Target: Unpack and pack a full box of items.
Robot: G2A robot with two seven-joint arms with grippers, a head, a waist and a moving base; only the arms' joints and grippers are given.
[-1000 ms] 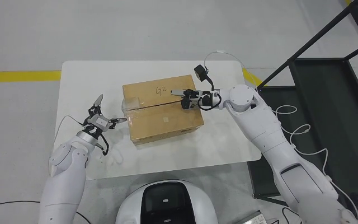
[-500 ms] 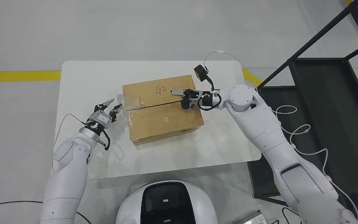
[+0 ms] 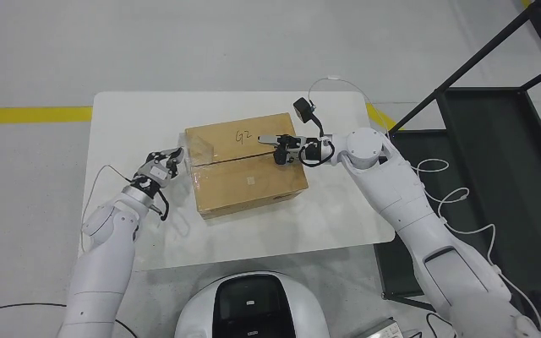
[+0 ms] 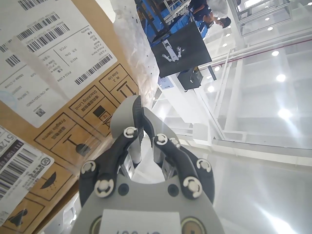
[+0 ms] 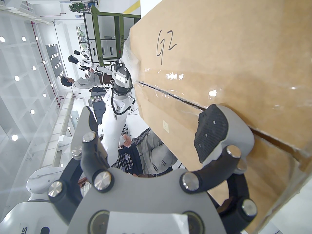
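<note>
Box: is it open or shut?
Shut. On the box, the top flaps lie flat, meeting at a seam under shiny tape. The left claw pinches the tape's loose end.

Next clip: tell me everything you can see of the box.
The box is brown cardboard, flat on the table, flaps closed, its top seam under glossy clear tape, a handwritten mark on top. White barcode labels cover one end. There a loose tape tail stands free, pinched by the left gripper. One finger of the open right gripper seems to rest on top by the seam.
</note>
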